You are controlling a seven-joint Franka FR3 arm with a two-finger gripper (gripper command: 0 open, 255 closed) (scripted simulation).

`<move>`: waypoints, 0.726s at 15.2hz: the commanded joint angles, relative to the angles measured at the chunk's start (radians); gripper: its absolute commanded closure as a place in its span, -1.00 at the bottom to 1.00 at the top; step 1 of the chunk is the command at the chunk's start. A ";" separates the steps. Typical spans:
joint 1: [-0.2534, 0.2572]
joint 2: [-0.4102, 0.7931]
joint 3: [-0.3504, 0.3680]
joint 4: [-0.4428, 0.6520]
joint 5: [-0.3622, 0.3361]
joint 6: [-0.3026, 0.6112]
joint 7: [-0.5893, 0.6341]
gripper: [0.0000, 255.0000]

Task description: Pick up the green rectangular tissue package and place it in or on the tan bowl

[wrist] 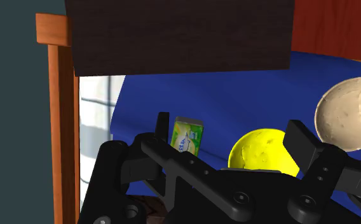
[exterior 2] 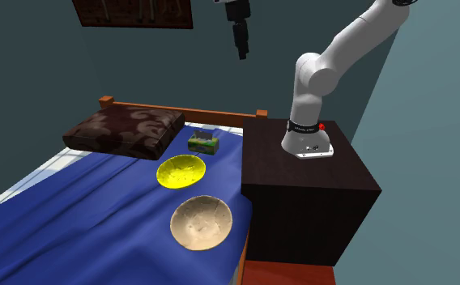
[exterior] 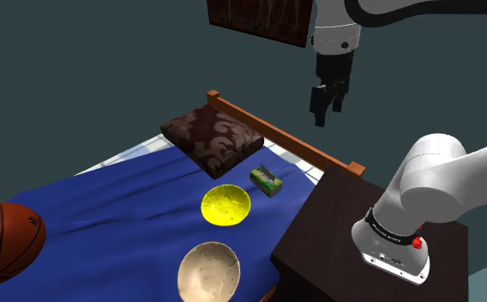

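Observation:
The green tissue package [exterior: 266, 180] [exterior 2: 203, 144] lies on the blue bedcover [exterior: 130, 206] near the wooden headboard, just beyond a yellow bowl. The tan bowl [exterior: 208, 273] [exterior 2: 201, 223] sits farther down the bed, close to the bed's edge by the stand. My black gripper [exterior: 326, 107] [exterior 2: 241, 50] hangs high in the air above the headboard, well above the package, pointing down. In the wrist view the gripper [wrist: 233, 137] is open with nothing between its fingers, and the package [wrist: 187, 135], the yellow bowl and the tan bowl [wrist: 351, 113] lie far below.
The yellow bowl [exterior: 225, 205] [exterior 2: 181, 172] lies between package and tan bowl. A brown patterned pillow [exterior: 212, 137] rests by the wooden headboard [exterior: 293, 141]. A basketball [exterior: 2, 244] sits at the shoulder view's lower left. The dark stand [exterior 2: 309, 174] borders the bed.

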 commanded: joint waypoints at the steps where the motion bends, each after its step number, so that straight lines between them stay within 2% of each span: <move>1: 0.000 0.000 0.000 0.000 0.000 0.000 0.000 -1.00; 11: -0.018 0.182 0.010 -0.188 -0.008 0.418 0.001 -1.00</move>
